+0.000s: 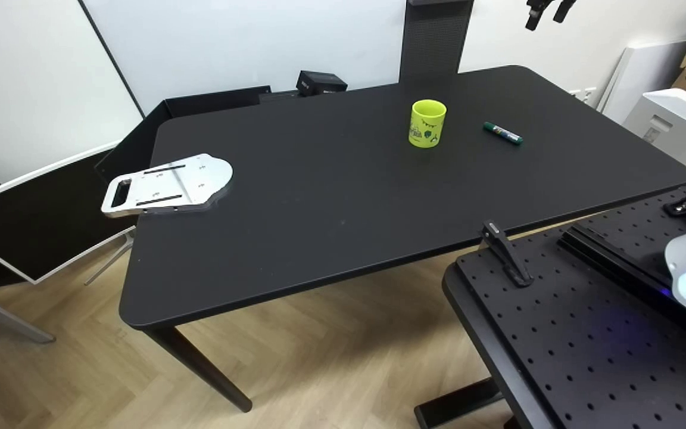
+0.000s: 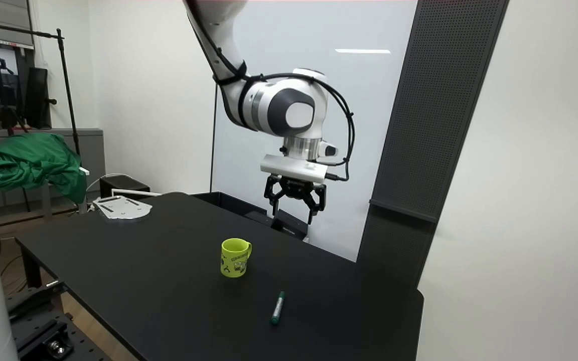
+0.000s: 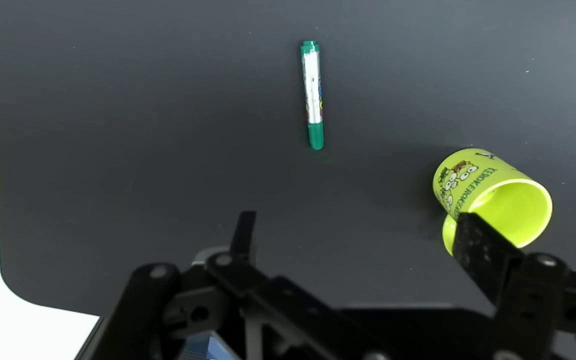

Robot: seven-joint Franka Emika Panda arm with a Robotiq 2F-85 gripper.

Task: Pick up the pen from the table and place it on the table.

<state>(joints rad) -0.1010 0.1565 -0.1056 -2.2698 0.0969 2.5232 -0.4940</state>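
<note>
The pen (image 1: 502,133) lies between the mug (image 1: 426,127) and the desk's (image 1: 319,190) nearer short edge, the empty pincer (image 2: 292,216) hanging high, jaws apart, seemingly at the reaching step, which calls for travelling over the pen and descending

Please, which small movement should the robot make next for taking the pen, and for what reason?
I would probably shift the open gripper sideways towards the pen before lowering it. In the wrist view, the pen lies on the table, beyond the fingers and not between them; in an exterior view, the gripper hangs in the air, away from the pen.
</note>
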